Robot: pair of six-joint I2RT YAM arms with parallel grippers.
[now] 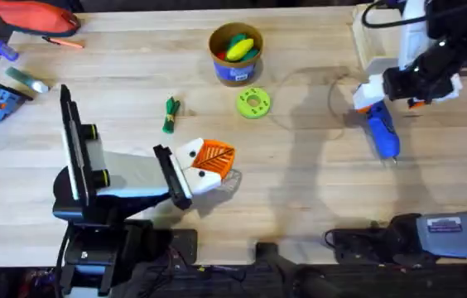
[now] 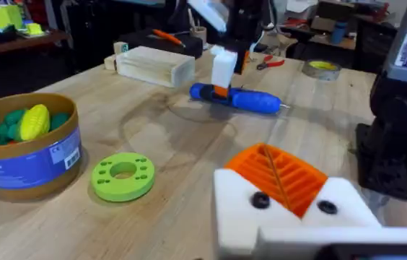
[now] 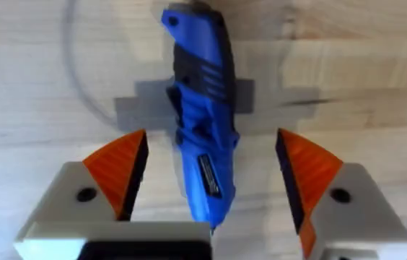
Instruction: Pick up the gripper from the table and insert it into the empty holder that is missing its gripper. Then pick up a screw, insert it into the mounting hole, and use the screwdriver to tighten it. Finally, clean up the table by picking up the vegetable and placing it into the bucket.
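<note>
the table (image 1: 300,199) carries everything. the right gripper (image 3: 211,177) hangs released over the screwdriver (image 3: 202,137), whose blue body lies flat between the spread pads, touching neither. to grasp well, i judge it should sink until both pads flank the fat middle, then close squarely so it cannot roll. the left gripper (image 1: 204,165) rests low; i cannot tell its jaws. the bucket (image 1: 236,52) and vegetable (image 1: 170,114) lie well away from the right jaws.

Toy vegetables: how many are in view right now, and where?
3 that I can tell: the dark-green vegetable lies on the table left of the lime-green disc; a yellow one and a green one are in the bucket. More may be hidden underneath.
</note>
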